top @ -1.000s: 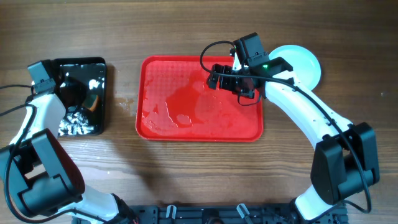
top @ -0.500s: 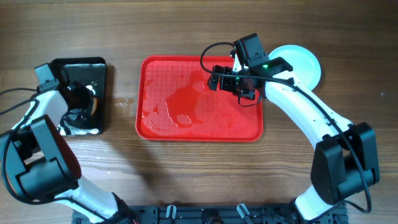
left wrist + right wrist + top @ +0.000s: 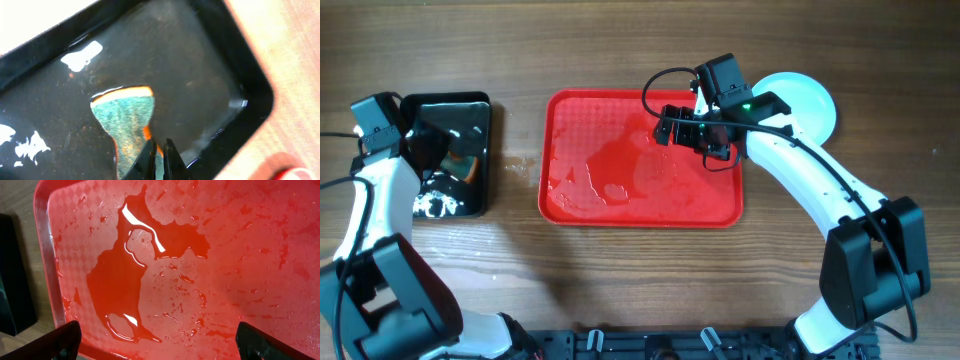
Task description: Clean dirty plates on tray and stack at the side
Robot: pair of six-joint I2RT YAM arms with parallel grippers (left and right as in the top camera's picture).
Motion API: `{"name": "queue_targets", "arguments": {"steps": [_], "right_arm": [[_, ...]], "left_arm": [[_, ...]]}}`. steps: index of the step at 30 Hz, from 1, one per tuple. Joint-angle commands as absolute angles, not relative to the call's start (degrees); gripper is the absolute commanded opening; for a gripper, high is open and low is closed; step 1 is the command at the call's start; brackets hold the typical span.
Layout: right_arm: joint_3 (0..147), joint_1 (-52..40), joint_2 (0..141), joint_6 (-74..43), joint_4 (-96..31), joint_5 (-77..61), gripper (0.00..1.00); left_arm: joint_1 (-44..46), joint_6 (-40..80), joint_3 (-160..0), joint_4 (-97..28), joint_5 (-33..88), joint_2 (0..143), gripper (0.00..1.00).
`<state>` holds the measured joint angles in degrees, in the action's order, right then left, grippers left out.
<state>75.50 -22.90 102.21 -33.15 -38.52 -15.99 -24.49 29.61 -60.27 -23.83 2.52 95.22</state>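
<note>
You have the left gripper (image 3: 160, 152) pinched on the sponge (image 3: 125, 120) over the black tray (image 3: 240, 65), the right gripper (image 3: 157, 336) spread wide above the wet red tray (image 3: 580, 120), and the plates (image 3: 810, 100) on the table just beside its right edge.

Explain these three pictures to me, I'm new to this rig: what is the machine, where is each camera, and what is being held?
Two robot arms work at a wooden table. The overhead view looks straight down; the other two come from a camera on each wrist. The left gripper is shut on a green-and-orange sponge in the wet black tray. The right gripper hangs open and empty over the red tray, which holds only a puddle. A pale plate, maybe a stack, sits beyond its right end, partly hidden by the arm.
</note>
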Motion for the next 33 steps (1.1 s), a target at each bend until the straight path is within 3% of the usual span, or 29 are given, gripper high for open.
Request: {"name": "queue_targets", "arguments": {"steps": [1, 10, 22, 33], "right_arm": [[75.35, -23.09, 103.68, -32.95, -38.46, -14.96, 1.00], [75.35, -23.09, 103.68, -32.95, -38.65, -14.94, 1.00], [75.35, -23.09, 103.68, -32.97, -38.35, -14.76, 1.00], [75.35, -23.09, 103.68, -32.95, -38.26, -14.79, 1.00]], "left_arm": [[-24.93, 28.80, -59.27, -23.99, 0.93, 101.16, 0.04], [-24.93, 28.77, -59.13, -24.01, 0.34, 108.77, 0.04], [-24.88, 28.82, -59.31, -27.99, 0.36, 94.67, 0.04], [-24.88, 30.70, -54.78, -24.97, 0.40, 103.72, 0.04]]}}
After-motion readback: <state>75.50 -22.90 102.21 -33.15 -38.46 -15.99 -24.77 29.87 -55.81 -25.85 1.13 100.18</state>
